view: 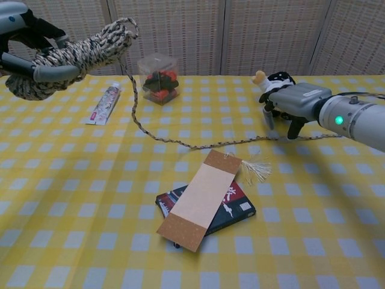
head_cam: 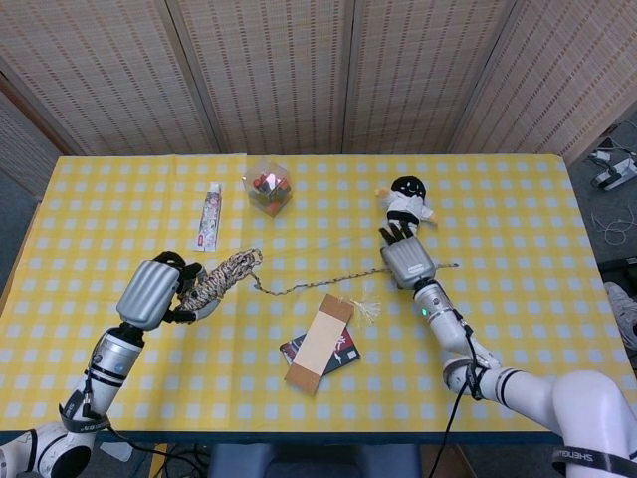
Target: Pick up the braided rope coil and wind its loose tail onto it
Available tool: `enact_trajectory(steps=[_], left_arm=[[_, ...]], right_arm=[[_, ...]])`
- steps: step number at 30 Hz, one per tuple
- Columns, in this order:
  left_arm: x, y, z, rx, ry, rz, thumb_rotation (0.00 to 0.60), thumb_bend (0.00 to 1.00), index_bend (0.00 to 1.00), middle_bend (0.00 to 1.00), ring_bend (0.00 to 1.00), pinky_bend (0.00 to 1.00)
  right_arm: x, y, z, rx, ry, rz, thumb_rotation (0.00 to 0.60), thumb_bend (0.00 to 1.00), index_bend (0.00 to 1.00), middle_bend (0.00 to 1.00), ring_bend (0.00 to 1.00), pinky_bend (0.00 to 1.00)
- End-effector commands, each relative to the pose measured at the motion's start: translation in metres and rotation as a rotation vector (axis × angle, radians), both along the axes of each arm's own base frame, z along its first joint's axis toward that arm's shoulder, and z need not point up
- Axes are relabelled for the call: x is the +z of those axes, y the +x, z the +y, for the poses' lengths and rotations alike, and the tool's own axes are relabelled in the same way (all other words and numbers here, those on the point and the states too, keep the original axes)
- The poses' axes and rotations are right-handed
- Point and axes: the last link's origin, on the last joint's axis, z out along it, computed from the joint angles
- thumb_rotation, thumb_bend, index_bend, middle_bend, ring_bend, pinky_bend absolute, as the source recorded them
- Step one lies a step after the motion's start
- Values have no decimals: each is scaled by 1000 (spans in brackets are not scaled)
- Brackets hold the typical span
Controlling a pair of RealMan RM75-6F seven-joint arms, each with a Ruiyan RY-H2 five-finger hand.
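Pickup done: left hand [view: 30,45] grips rope coil [view: 75,51], lifted off the table [view: 72,198]. Loose tail [view: 198,144] unwound; right hand [view: 292,102], fingers spread downward, empty, above its 3 o'clock end.

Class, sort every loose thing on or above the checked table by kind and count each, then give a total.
Rope coil: 1
Tube: 1
Clear box: 1
Plush doll: 1
Bookmark: 1
Dark booklet: 1
Total: 6

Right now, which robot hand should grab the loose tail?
Right robot hand: its fingers hang just over the loose tail on the table. The left robot hand already holds the braided rope coil aloft.
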Motion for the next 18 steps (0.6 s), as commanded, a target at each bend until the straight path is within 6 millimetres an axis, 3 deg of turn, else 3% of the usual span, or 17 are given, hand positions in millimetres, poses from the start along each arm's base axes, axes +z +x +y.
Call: enact_trajectory(steps=[1, 10, 18], left_arm=[[0, -1, 0, 1, 1, 2, 351, 288, 796, 792, 667, 329], [0, -3, 0, 9, 0, 5, 353, 288, 796, 792, 666, 324], [-1, -5, 0, 13, -2, 5, 346, 288, 796, 792, 662, 319]], right_arm=[[-7, 2, -2, -2, 10, 7, 600, 203, 487, 85, 0, 0], [-11, 9, -12, -1, 10, 24, 600, 281, 490, 87, 0, 0], [-14, 9, -13, -6, 17, 45, 600, 293, 499, 99, 0, 0]])
